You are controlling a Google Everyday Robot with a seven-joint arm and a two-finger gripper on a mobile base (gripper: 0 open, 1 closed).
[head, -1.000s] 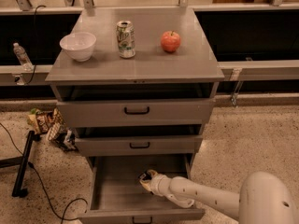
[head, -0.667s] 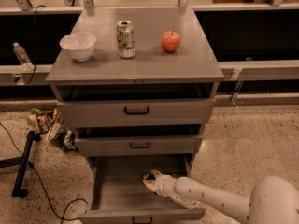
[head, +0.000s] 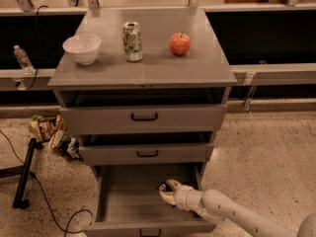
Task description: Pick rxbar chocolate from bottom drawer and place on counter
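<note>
Three grey drawers sit under a wide grey counter (head: 148, 70) that holds a white bowl (head: 82, 48), a soda can (head: 132, 41) and a red apple (head: 180, 43). Lowest, the bottom drawer (head: 126, 204) stands pulled open, its flat floor showing. From the right, a pale arm's gripper (head: 166, 190) pinches the rxbar chocolate (head: 162, 186), a small dark wrapper with pale print, inside the drawer's right rear part.

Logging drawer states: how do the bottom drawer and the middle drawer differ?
The bottom drawer is pulled far out, floor showing; the middle drawer only slightly. The bottom drawer holds the gripper, at its back right by the rxbar chocolate; the middle drawer's inside is dark, contents hidden. Both are grey with black handles.
</note>
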